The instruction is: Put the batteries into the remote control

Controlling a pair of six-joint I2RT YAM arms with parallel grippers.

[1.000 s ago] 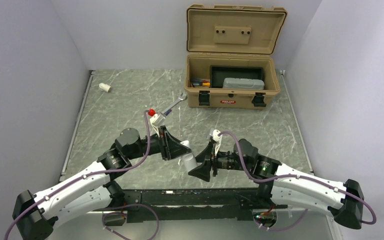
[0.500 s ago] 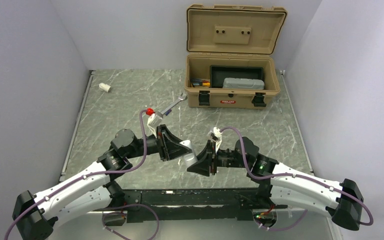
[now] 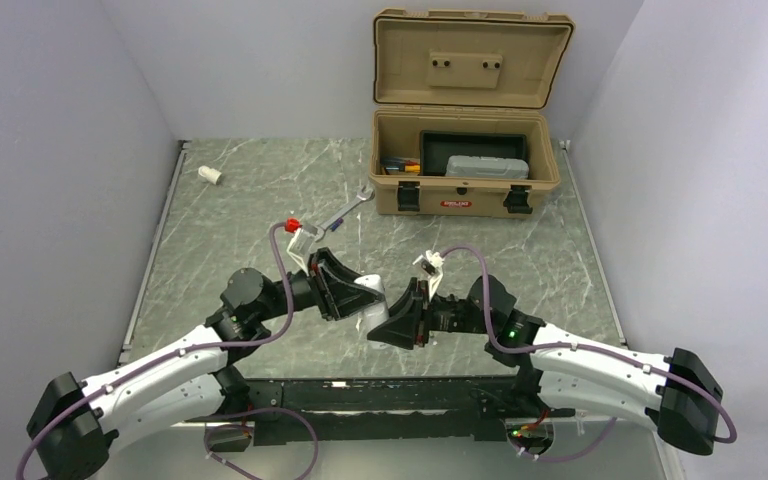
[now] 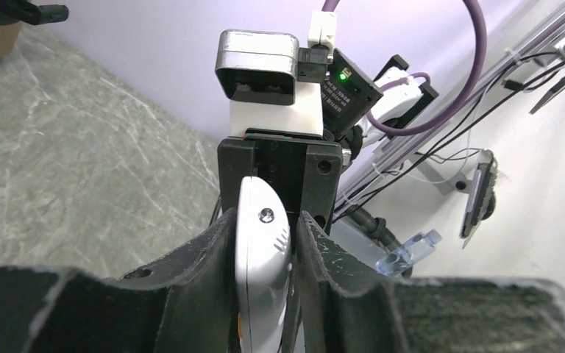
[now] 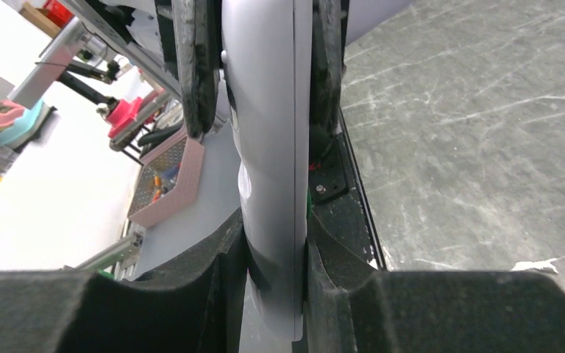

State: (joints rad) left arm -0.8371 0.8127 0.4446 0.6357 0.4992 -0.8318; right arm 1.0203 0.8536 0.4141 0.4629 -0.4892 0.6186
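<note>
The white remote control is held above the table near the front edge, between both grippers. My left gripper is shut on one end of it. My right gripper is shut on the other end. In the left wrist view the remote stands edge-on in my left gripper, with a small screw showing near its tip. In the right wrist view the remote fills my right gripper, and the left gripper's fingers clamp its far end. No battery shows clearly in any view.
An open tan toolbox stands at the back right with a grey case inside. A silver wrench lies in front of it. A stubby white cylinder lies at the back left.
My right gripper has moved left and up to the remote and now clamps it. My left gripper has shifted slightly, still holding the remote.
</note>
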